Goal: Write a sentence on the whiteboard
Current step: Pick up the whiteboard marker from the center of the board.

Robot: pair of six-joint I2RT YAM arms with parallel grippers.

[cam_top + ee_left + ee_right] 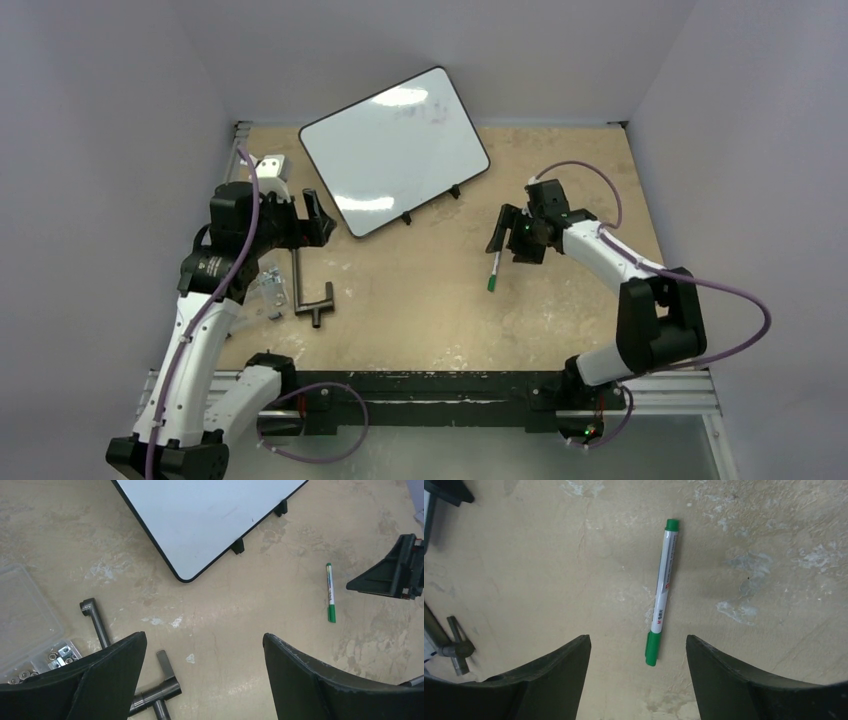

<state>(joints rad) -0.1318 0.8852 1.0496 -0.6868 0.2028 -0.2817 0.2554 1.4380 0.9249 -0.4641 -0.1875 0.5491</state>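
Note:
The whiteboard (395, 150) lies tilted at the back of the table, with a thin black frame and small black feet. Its face is blank with faint smudges, and no green lettering shows. Its near corner also shows in the left wrist view (200, 515). A capped green-and-white marker (494, 272) lies loose on the table right of the middle. My right gripper (507, 235) is open and empty just above it. In the right wrist view the marker (663, 592) lies ahead of and between the open fingers of the right gripper (637, 639). My left gripper (204, 637) is open and empty, near the board's lower left corner.
A dark metal T-shaped tool (312, 290) and a clear plastic box (30, 625) of small metal parts lie at the left by my left arm. A grey metal bracket (272, 165) sits at the back left. Pale walls enclose the table.

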